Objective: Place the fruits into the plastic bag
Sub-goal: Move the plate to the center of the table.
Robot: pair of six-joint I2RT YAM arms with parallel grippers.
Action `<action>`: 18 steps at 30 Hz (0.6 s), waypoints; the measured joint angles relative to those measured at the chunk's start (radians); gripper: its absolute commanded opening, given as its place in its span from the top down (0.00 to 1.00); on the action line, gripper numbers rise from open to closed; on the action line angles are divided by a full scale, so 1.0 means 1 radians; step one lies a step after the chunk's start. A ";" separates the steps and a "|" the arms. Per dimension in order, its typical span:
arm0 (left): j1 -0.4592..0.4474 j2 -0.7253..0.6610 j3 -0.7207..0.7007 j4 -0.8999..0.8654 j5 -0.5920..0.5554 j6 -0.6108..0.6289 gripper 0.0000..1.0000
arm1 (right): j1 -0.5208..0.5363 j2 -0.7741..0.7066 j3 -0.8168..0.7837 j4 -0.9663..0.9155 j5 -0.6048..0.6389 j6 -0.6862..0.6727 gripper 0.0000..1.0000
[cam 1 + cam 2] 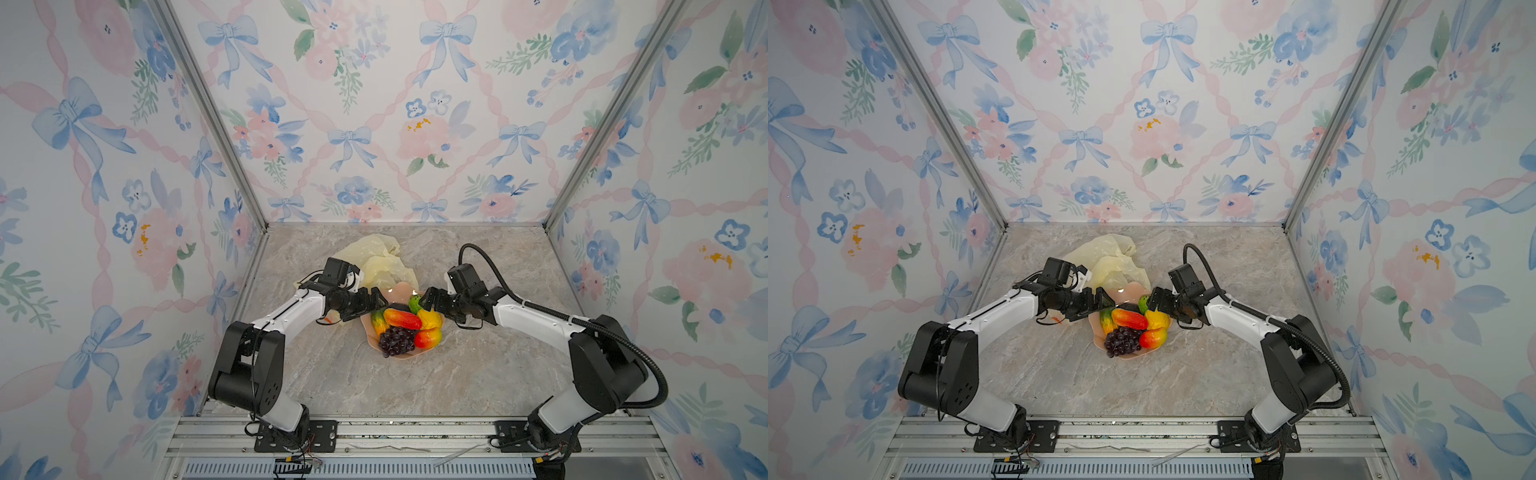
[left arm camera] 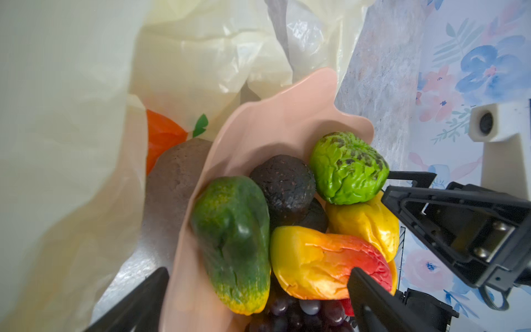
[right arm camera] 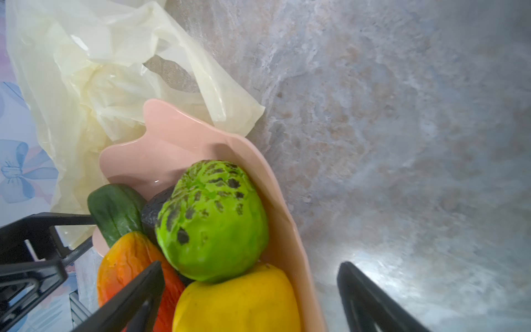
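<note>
Shows left gripper [image 1: 381,302] and right gripper [image 1: 427,302], both spread wide and empty, flanking the pink bowl [image 1: 404,286] at table [image 1: 457,374] centre, fruits [image 1: 405,328] heaped in it, plastic bag [image 1: 374,259] crumpled just beyond at far left; risks toppling the glossy pile on contact, or missing the bag's collapsed mouth.

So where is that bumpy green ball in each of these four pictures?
Top view: bumpy green ball at the far edge of the pink bowl, beside the right end effector.
Top view: the ball, same spot.
Left wrist: the ball against the bowl wall, beside the black avocado.
Right wrist: the ball mid-picture, touching the yellow lemon.
Shared landmark: the pink bowl.
</note>
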 measured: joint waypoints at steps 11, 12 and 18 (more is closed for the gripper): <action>0.048 -0.078 0.014 -0.039 0.004 0.026 0.02 | -0.068 -0.074 0.158 -0.167 0.005 -0.217 0.04; 0.056 -0.089 0.020 -0.049 0.004 0.030 0.02 | -0.067 -0.064 0.214 -0.189 -0.003 -0.258 0.04; 0.105 -0.192 0.038 -0.088 -0.014 0.043 0.02 | -0.023 0.145 0.660 -0.302 -0.063 -0.547 0.04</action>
